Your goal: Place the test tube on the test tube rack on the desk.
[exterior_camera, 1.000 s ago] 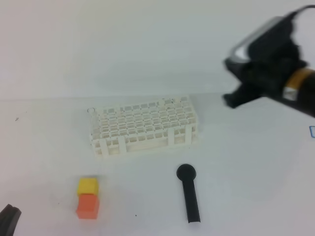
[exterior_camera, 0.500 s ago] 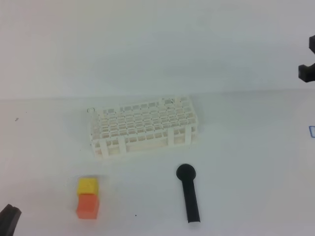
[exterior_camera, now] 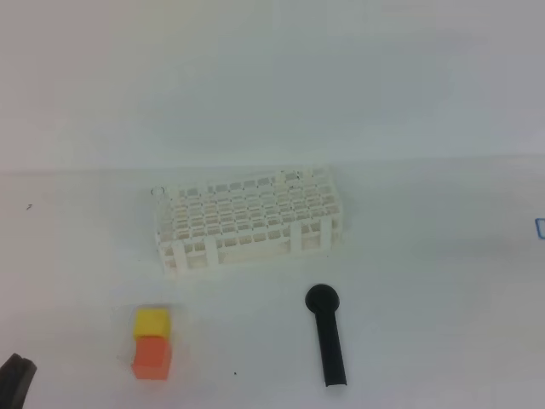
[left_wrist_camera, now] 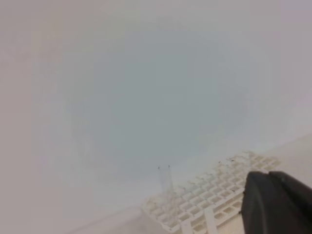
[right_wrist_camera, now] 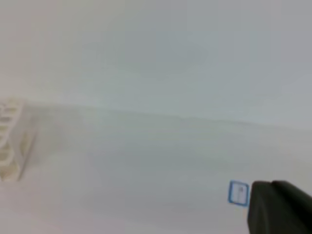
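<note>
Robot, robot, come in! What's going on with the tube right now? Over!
Both grippers shut, holding nothing: left gripper, right gripper. Test tube standing upright in a corner hole of the test tube rack. Nothing in the way.

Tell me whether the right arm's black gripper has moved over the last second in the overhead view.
Yes. It hung up and right of the white plastic grid rack, then withdrew past the right edge, out of that view. The rack and the black round-headed stick stayed put.
</note>
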